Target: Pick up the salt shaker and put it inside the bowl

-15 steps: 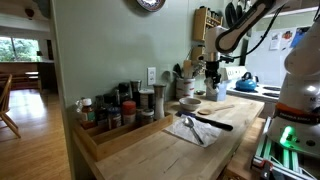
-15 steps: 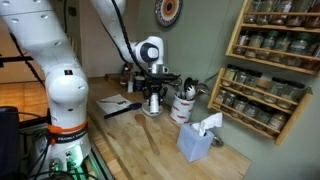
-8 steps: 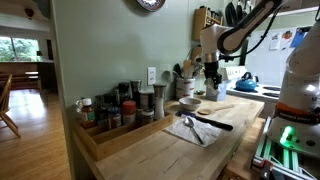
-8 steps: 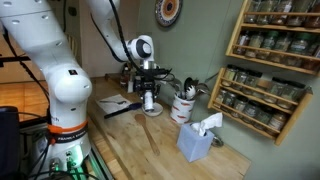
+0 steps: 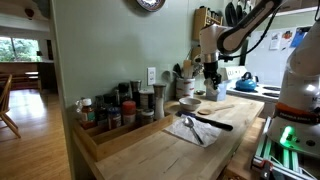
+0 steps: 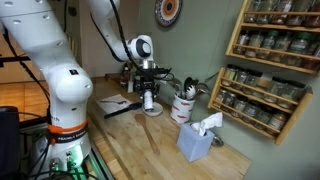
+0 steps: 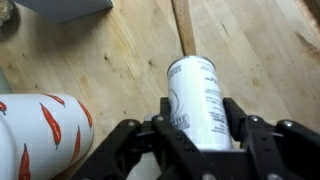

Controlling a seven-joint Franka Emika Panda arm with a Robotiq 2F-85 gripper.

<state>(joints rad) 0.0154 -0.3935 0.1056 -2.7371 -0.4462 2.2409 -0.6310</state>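
- Stretching across the lower half of both exterior views, the wooden counter (image 5: pixel 160 155) is carrying everything: a spice tray (image 5: pixel 125 137) at left centre and a napkin with utensils (image 5: pixel 186 130) nearer the lower right.
- The white arm (image 6: pixel 55 70) is filling the left side of an exterior view and is reaching toward the middle of the frame, with its wrist pointing down at the counter.
- The bowl (image 5: pixel 189 102) is sitting on the counter right of centre, just below and left of the gripper in that view. Nothing is showing inside it, as far as so small a picture is telling.
- The gripper (image 7: pixel 200 118) is showing along the bottom edge of the wrist view. Its fingers (image 7: pixel 165 120) are clamping the salt shaker (image 7: pixel 198 95) — one on each side, pressing on its white body.
- The salt shaker is standing upright in that hold at centre frame; whether its base is clearing the wood I cannot tell.
- Judging progress: the grasp is looking done — the carry across to the bowl and the release inside it are remaining.
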